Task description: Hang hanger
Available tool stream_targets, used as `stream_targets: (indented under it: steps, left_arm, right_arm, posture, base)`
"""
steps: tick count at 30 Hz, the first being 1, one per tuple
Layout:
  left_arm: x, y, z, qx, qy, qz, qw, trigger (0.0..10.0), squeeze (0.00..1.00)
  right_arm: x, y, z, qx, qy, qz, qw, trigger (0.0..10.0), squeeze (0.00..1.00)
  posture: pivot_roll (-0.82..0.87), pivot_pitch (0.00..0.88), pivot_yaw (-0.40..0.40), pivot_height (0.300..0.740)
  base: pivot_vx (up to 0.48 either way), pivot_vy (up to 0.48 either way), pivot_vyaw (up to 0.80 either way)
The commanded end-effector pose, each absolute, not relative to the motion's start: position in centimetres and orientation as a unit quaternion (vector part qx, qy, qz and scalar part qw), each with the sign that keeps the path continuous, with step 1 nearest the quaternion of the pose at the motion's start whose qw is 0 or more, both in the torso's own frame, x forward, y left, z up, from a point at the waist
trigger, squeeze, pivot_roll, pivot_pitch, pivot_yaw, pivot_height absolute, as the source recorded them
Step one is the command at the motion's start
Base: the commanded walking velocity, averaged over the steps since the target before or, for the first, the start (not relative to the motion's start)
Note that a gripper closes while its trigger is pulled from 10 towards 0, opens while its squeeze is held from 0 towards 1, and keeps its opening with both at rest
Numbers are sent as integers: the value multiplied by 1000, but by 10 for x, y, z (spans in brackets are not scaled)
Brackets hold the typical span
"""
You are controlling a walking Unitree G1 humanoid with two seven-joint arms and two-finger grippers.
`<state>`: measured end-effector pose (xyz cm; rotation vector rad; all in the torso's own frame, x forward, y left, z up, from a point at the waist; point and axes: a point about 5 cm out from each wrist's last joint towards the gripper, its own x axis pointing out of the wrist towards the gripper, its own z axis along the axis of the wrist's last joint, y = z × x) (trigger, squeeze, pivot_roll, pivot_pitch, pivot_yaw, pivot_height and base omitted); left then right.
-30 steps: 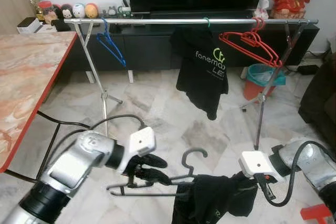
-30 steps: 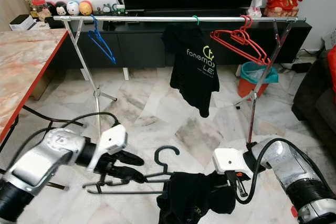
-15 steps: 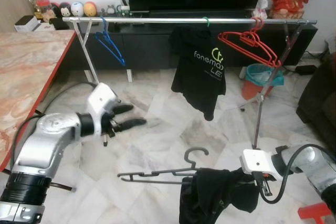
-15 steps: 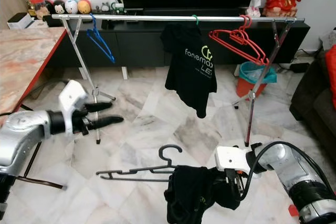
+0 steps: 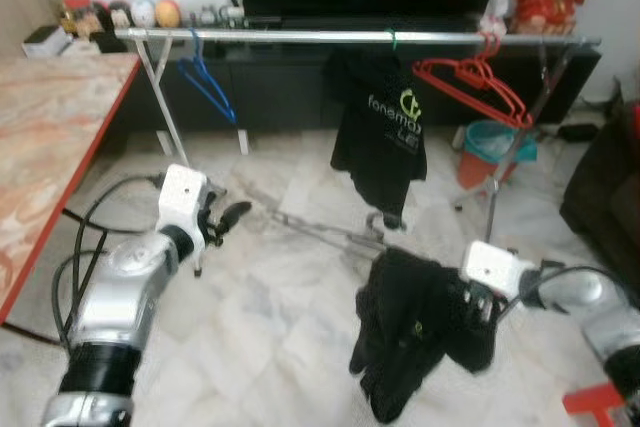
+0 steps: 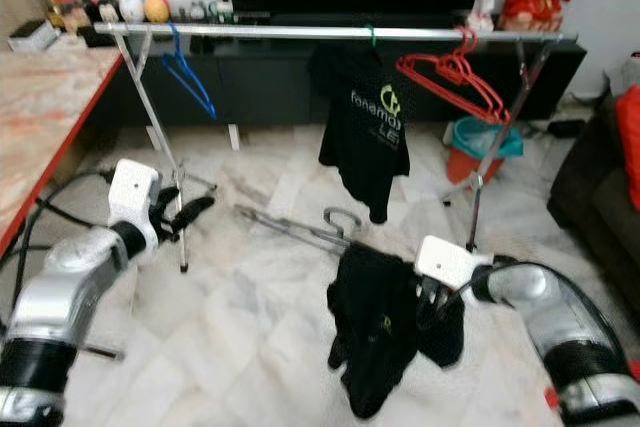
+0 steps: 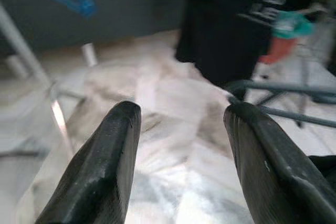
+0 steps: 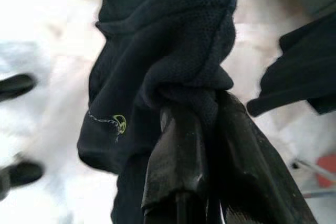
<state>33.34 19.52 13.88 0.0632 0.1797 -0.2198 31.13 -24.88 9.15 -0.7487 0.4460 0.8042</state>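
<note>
Right hand [image 8: 202, 145]: clamped on black shirt [image 5: 415, 322], grey hanger [image 5: 330, 234] tilted.
Left hand [image 7: 178, 150]: fingers apart, empty.
Rail [image 5: 300, 37]: above, beyond.

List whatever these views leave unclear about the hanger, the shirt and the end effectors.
- Grey hanger: motion-blurred in both eye views; its right half is hidden under the black shirt.
- Right end effector: shut on the shirt; bunched cloth hides whether it also grips the hanger, in the right wrist view.
- Left end effector: open; the left wrist view's bottom edge cuts off its fingers.
</note>
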Motion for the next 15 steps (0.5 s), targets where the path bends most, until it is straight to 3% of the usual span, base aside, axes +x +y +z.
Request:
stream_targets:
  steps: [1, 4, 6, 15]
  left_arm:
    - [336, 205, 138, 46, 88, -61, 993, 10000, 0]
    - [335, 201, 131, 37, 94, -64, 993, 10000, 0]
    - [329, 180, 117, 39, 129, -141, 981, 10000, 0]
    - [323, 154, 100, 64, 141, -213, 965, 10000, 0]
  right_arm:
    - [323, -249, 105, -358, 180, 338, 851, 0, 0]
    - [330, -248, 109, -336, 174, 304, 874, 0, 0]
    - [332, -237, 114, -302, 156, 324, 883, 0, 0]
    - [344, -232, 138, -307, 114, 338, 883, 0, 0]
  posture:
    - [68, 0, -30, 740]
    - [72, 0, -31, 740]
    - [71, 0, -30, 740]
    - [59, 0, -34, 740]
  base:
    - [0, 0, 0]
    - [0, 0, 0]
    - [0, 0, 0]
    - [0, 0, 0]
